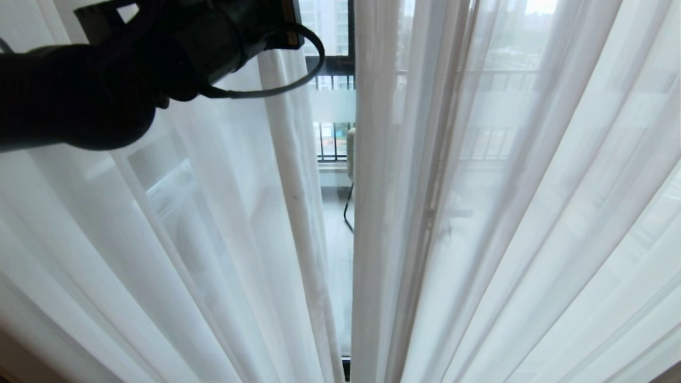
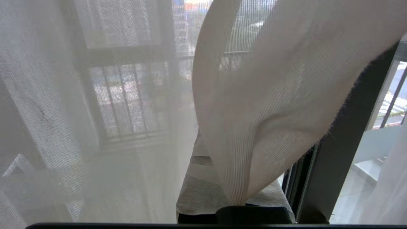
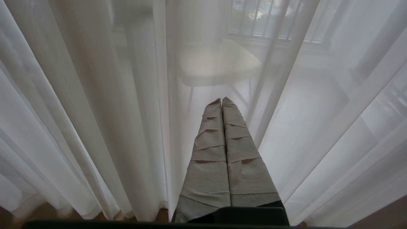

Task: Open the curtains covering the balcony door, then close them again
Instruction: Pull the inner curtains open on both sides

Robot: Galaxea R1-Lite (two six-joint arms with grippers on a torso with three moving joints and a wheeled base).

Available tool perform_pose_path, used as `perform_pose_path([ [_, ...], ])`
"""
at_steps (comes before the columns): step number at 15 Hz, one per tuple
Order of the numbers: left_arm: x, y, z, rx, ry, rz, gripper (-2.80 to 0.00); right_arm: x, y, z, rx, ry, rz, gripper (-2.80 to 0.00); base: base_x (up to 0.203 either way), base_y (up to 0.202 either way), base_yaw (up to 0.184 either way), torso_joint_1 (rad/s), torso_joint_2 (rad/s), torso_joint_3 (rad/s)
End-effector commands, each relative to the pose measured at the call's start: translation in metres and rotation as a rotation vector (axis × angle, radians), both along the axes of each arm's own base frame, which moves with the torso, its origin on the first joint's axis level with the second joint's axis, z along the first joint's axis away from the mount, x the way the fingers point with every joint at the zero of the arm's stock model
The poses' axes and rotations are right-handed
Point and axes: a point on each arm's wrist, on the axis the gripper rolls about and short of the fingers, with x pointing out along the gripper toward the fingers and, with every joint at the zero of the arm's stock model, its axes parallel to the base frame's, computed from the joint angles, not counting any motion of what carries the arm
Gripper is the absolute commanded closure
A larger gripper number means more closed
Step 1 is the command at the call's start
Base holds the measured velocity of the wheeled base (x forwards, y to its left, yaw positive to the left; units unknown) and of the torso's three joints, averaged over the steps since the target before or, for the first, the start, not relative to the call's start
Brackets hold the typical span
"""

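Observation:
The curtains hang as two sheer white panels, left point(image 1: 213, 239) and right point(image 1: 505, 213), with a narrow gap between them at the centre. Through the gap shows the balcony door's dark frame point(image 1: 346, 64) and its frosted band point(image 1: 332, 106). My left arm point(image 1: 159, 48) reaches in high at the left, at the left panel's inner edge. In the left wrist view the left gripper point(image 2: 236, 190) is shut on a fold of the sheer curtain point(image 2: 270, 95), next to the door frame point(image 2: 343, 143). The right gripper point(image 3: 221, 100) is shut on nothing, low in front of the sheer.
A pale chair point(image 1: 350, 154) stands on the balcony beyond the glass, with a dark railing point(image 1: 332, 141) behind it. The same chair point(image 3: 219, 63) shows through the sheer in the right wrist view. Wooden floor point(image 1: 16, 367) shows at the bottom left corner.

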Motion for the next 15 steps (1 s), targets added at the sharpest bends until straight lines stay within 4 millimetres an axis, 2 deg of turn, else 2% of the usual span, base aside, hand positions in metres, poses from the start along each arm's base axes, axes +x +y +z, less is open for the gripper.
perform_pose_path([
  [1, 0.003, 0.012, 0.003, -0.005, -0.010, 0.036, 0.00, 0.000, 0.000, 0.000, -0.001, 0.001, 0.001, 0.00, 0.000, 0.000, 0.000, 0.000, 0.00, 0.000],
  [6, 0.007, 0.057, 0.012, -0.016, -0.031, 0.158, 0.00, 0.000, 0.000, 0.000, -0.001, 0.000, 0.001, 0.00, 0.000, 0.000, 0.000, 0.000, 0.00, 0.000],
  [12, -0.014, 0.119, 0.009, -0.006, -0.009, 0.322, 0.00, 0.000, 0.000, 0.000, -0.001, 0.000, 0.001, 0.00, 0.000, 0.000, 0.000, 0.000, 0.00, 0.000],
  [15, -0.015, 0.140, 0.009, -0.005, -0.008, 0.385, 0.00, 0.000, 0.000, 0.000, -0.001, -0.002, 0.001, 0.00, 0.000, 0.000, 0.000, 0.000, 0.00, 0.000],
])
